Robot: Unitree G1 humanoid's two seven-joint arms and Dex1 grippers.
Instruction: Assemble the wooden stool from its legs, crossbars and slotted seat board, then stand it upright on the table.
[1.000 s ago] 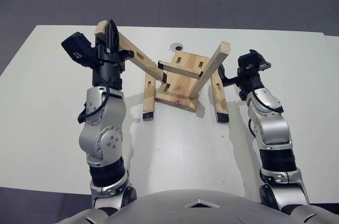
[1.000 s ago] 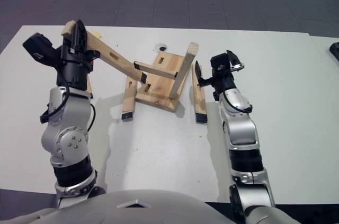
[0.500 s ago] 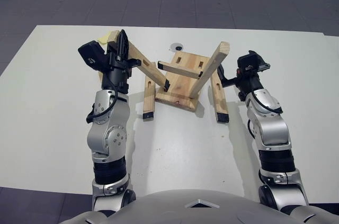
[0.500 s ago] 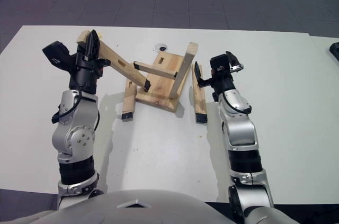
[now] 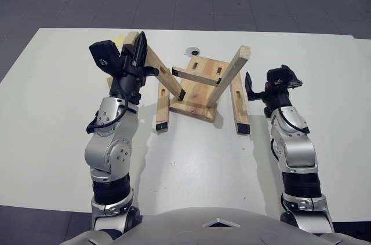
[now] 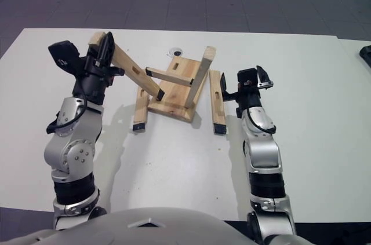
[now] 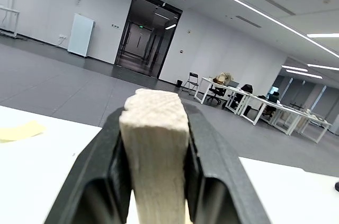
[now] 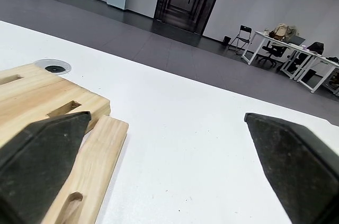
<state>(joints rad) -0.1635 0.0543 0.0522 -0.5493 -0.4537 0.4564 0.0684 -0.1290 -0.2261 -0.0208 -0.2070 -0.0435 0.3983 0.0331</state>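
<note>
A: What's nearest?

B: The right gripper (image 8: 167, 118), its fingers spread wide and holding nothing, just beside a loose leg (image 5: 239, 103) that lies flat on the table (image 5: 191, 158).

A: And the seat board (image 5: 194, 97)?

B: It lies mid-table, with a second flat leg (image 5: 163, 106) at its left. One leg (image 5: 232, 74) stands tilted in it and carries a crossbar (image 5: 194, 76).

A: The left gripper (image 5: 138, 54)?

B: It is clamped on the raised top end of a sloping leg (image 5: 159, 71), whose lower end sits by the crossbar.
</note>
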